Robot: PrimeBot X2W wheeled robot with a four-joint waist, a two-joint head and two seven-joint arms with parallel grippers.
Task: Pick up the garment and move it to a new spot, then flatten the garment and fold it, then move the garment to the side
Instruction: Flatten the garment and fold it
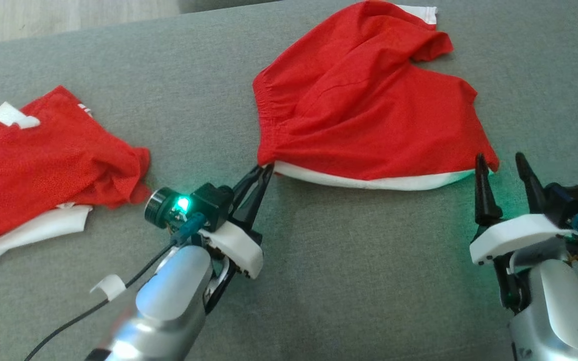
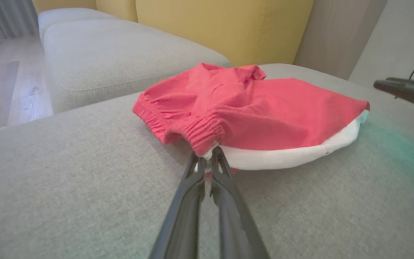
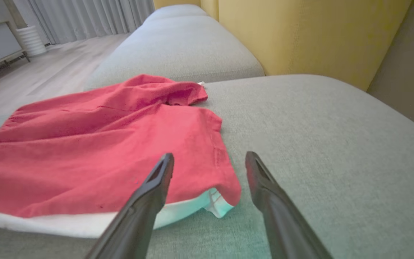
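Lying at the left edge of the grey sofa cushion [image 1: 359,281] is a second red piece of clothing [image 1: 43,160] with a white lining, crumpled and partly cut off by the head view; a white tag [image 1: 13,116] shows on its far side. Just right of it, the left gripper [image 1: 263,170] reaches up and rightward, its jaws pressed together on the near left corner of the garment [image 1: 364,110], where the gathered red waistband meets the white layer beneath; the left wrist view shows the two dark fingers [image 2: 189,201] meeting on that corner. The garment, red with a white underlayer, lies rumpled across the middle of the cushion toward its far edge. At its near right corner the right gripper [image 1: 499,160] stands with jaws wide apart, holding nothing, one fingertip just beside the white hem; whether it touches I cannot tell. Beyond the cushion's far edge rises a yellow backrest [image 3: 318,32].
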